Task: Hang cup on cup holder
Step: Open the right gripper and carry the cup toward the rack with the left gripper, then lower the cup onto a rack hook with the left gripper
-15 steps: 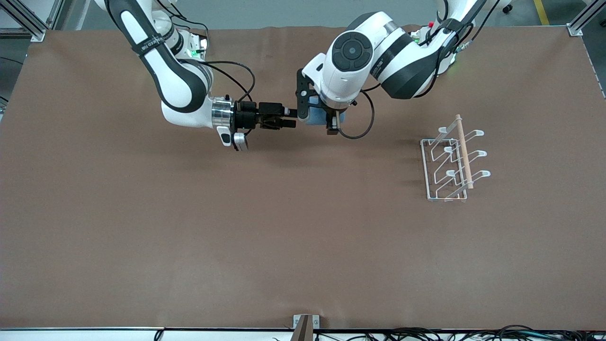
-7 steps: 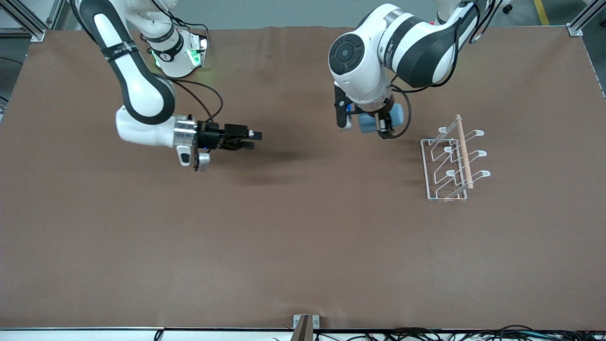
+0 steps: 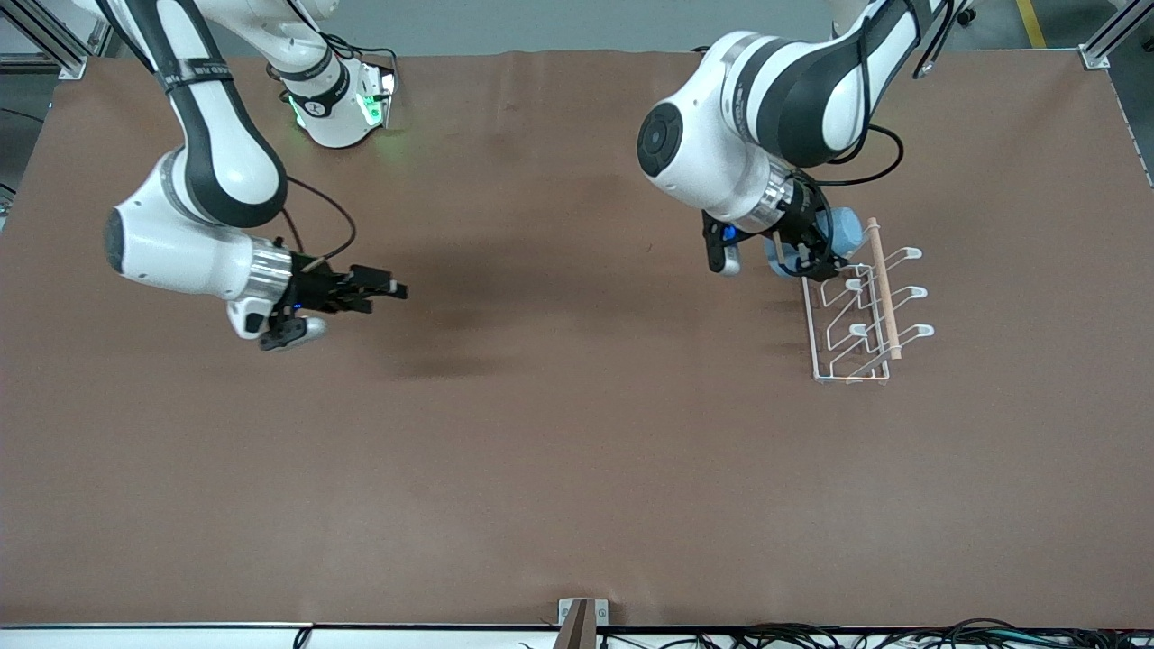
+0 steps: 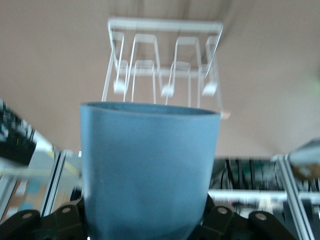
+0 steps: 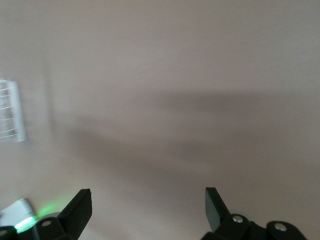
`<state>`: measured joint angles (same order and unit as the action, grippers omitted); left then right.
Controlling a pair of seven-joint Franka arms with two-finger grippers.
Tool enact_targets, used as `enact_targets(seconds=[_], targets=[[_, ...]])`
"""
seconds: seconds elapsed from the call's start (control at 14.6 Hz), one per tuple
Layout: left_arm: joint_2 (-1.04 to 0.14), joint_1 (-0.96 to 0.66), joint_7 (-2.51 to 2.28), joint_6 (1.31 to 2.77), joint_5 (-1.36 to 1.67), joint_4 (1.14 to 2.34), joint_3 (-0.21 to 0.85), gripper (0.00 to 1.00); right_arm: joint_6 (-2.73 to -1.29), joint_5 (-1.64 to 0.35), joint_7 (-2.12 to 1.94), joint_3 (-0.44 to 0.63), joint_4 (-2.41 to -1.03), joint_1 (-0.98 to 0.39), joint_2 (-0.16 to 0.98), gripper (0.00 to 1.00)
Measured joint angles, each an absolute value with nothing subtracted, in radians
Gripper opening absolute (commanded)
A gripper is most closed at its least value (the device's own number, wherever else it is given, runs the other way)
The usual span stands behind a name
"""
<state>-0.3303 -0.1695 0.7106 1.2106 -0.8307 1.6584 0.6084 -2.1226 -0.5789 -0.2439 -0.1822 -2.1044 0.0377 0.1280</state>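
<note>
Since a second ago both arms have parted. Right gripper [image 3: 383, 290] – jaws spread wide, empty – hangs over bare worktop [image 3: 541, 451]; left gripper [image 3: 802, 257] holds the cup [image 3: 843, 230] in its jaws beside the cup holder [image 3: 856, 311].

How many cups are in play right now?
1: the cup is held in the left gripper over the rack's end nearest the arm bases. None shows elsewhere.
</note>
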Motion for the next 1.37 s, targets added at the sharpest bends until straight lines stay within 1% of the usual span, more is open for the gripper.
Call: enact_targets(seconds=[0.21, 0.34, 0.55, 0.69, 0.75, 1.03, 1.17, 1.37], targets=[[-0.396, -0.149, 0.701, 1.189, -0.990, 1.703, 0.607, 0.00, -2.123, -0.294, -0.091, -0.140, -2.042, 0.038, 0.125, 1.00], [-0.437, -0.129, 0.663, 1.188, -1.070, 1.747, 0.605, 0.00, -2.123, -0.144, 0.003, -0.118, -2.002, 0.038, 0.125, 1.00], [-0.484, -0.101, 0.642, 1.186, -1.150, 1.788, 0.602, 0.00, -2.122, -0.050, 0.034, -0.081, -1.933, 0.037, 0.113, 1.00], [-0.501, -0.079, 0.636, 1.184, -1.206, 1.811, 0.600, 0.00, -2.089, 0.013, 0.038, -0.051, -1.879, 0.037, 0.088, 1.00], [-0.513, -0.071, 0.634, 1.184, -1.233, 1.817, 0.600, 0.00, -2.046, 0.032, 0.038, -0.034, -1.843, 0.037, 0.074, 1.00], [-0.567, -0.069, 0.595, 1.184, -1.279, 1.821, 0.600, 0.01, -1.710, 0.047, 0.048, 0.017, -1.627, 0.036, 0.035, 1.00], [-0.590, -0.073, 0.590, 1.184, -1.297, 1.821, 0.601, 0.01, -1.635, 0.047, 0.049, 0.044, -1.573, 0.034, 0.016, 1.00], [-0.617, -0.077, 0.583, 1.182, -1.307, 1.822, 0.601, 0.01, -1.579, 0.046, 0.123, 0.054, -1.560, 0.024, -0.023, 1.00]])
